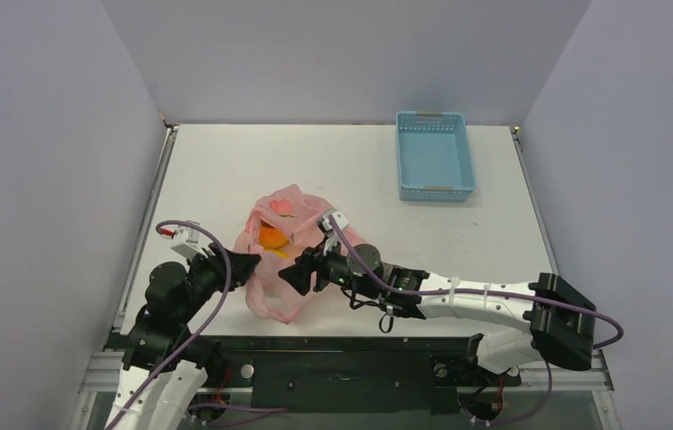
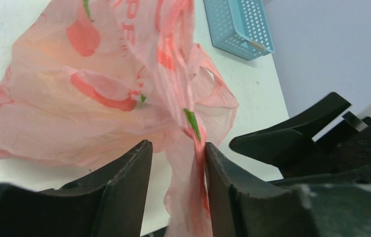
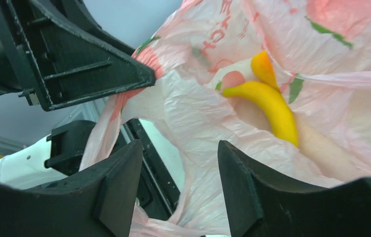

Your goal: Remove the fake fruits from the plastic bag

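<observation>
Here's the thin crinkly pink plastic carrier bag (image 1: 289, 202), slumped on the white surface (image 1: 216, 161) just this side of centre, with the fruits inside it. An orange-yellow plastic fruit (image 1: 271, 237) glows through the film, and a yellow plastic banana (image 3: 272, 106) shows in the right wrist view. Left gripper (image 2: 177, 145) sits at the bag's 8 o'clock, jaws parted. A twisted strip of film hangs between them, brushing one finger but not pinched. Right gripper (image 3: 179, 145) is at 4 o'clock, released wide around loose film, nothing clamped. My read: they flank the near end to take opposite sides and spread the mouth. The rigid light-blue slotted basket (image 1: 435, 154) waits at 2 o'clock, well apart.
</observation>
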{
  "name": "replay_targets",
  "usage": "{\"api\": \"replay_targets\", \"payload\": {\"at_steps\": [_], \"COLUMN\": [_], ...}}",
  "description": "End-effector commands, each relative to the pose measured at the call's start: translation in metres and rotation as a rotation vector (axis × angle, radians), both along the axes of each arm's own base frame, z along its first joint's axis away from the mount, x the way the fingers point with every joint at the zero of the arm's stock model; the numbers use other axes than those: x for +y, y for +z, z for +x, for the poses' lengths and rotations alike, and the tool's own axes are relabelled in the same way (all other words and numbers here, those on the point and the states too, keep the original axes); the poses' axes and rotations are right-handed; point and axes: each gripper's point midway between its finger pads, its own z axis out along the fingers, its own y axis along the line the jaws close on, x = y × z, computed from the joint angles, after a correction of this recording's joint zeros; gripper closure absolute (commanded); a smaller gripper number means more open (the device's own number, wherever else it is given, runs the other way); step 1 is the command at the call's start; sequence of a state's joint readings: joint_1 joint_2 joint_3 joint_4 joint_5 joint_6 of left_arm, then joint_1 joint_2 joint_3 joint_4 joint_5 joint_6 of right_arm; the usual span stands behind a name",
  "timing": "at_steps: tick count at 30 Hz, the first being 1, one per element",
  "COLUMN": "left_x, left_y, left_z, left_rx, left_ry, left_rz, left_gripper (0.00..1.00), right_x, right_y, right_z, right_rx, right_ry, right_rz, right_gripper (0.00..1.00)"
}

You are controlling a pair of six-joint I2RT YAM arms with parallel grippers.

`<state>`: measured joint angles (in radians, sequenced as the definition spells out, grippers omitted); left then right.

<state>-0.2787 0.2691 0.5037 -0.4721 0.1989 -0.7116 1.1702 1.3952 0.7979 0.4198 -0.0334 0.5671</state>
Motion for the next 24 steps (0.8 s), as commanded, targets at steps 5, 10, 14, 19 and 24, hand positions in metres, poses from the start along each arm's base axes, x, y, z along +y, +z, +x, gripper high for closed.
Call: {"api": "replay_targets", "payload": {"at_steps": [5,10,14,19,24], "left_x": [0.029,0.013,-0.018,-0.028,-0.005], "left_y": [0.016,0.014,0.002,-0.015,-0.037], "left_z": [0.002,0.015,0.018,0.016,0.010], "left_rx": [0.098,0.099,0.129,0.199,0.361], "left_ry": [0.169,0.101,-0.061,-0.129,-0.043], "left_rz": [0.052,0.034,-0.007,-0.004,0.135], "left_gripper": [0.21,0.11,0.12,0.28,0.86], "right_x": [-0.024,-0.023,-0.030,-0.031,-0.007], "right_y": [-0.017,-0.025,-0.023,-0.040,-0.074], "right_z": [0.028,0.044,0.064,0.083,0.092], "right_rx": [-0.029,0.021,0.079,0.117,0.124], "right_ry": [-0.094,-0.174,-0.250,-0.274,-0.250], "right_rz": [-0.133,-0.158,-0.125,-0.178,-0.196], "right_gripper": [0.47,0.48,0.48,0.59,0.81]}}
